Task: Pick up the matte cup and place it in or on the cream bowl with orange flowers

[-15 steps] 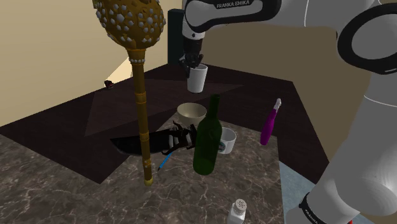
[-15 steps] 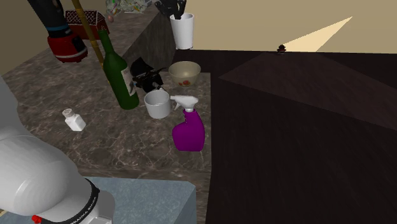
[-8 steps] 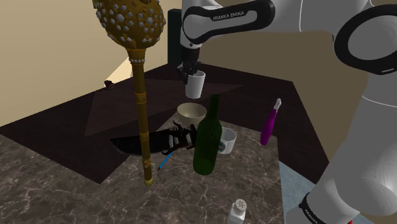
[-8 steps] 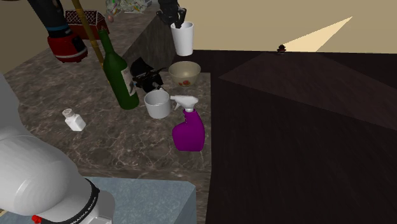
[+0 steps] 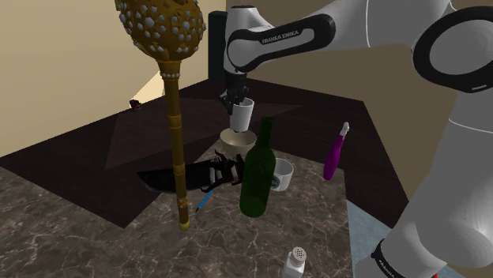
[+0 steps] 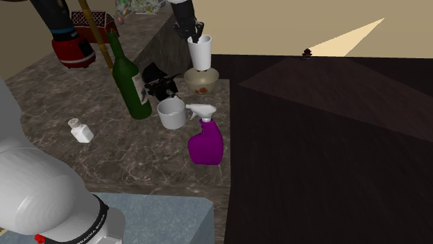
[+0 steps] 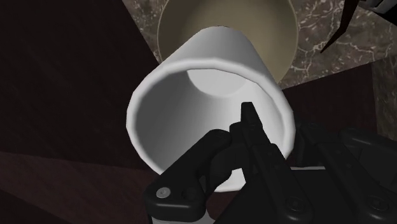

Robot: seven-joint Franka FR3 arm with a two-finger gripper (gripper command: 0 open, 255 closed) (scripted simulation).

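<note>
White and plain, the cup [image 5: 242, 115] hung upright from the gripper [image 5: 236, 98], directly over the cream bowl [image 5: 235, 143]. I recorded the claw as pinching the cup's wall at the rim: in the wrist view one black finger [image 7: 253, 130] sat inside the cup [image 7: 210, 89] and the other pressed the outside, with the gripper [image 7: 232, 156] clamped across that edge. Beyond the cup in that view I saw the bowl's pale interior [image 7: 287, 39], so the cup stood squarely above the opening. In the second exterior view the cup [image 6: 200, 53] had its base level with the bowl's rim, under the gripper [image 6: 191, 29]; I could not tell whether it touched the bowl [image 6: 201, 82], which carried a small orange mark on its side. The bowl rested near the edge of a marbled stone counter [image 6: 118, 156]. I noted a green wine bottle [image 5: 257, 170] near the bowl, toward the shoulder view's bottom, and a white mug [image 5: 282, 175] just beside the bottle. A purple spray bottle [image 6: 205, 141] stood near the mug, and a small shaker [image 6: 81, 130] stood well apart from the bowl. A black object [image 5: 190, 175] lay on the counter beside the bowl, and a gold studded staff [image 5: 171, 75] stood upright at the shoulder view's left.
</note>
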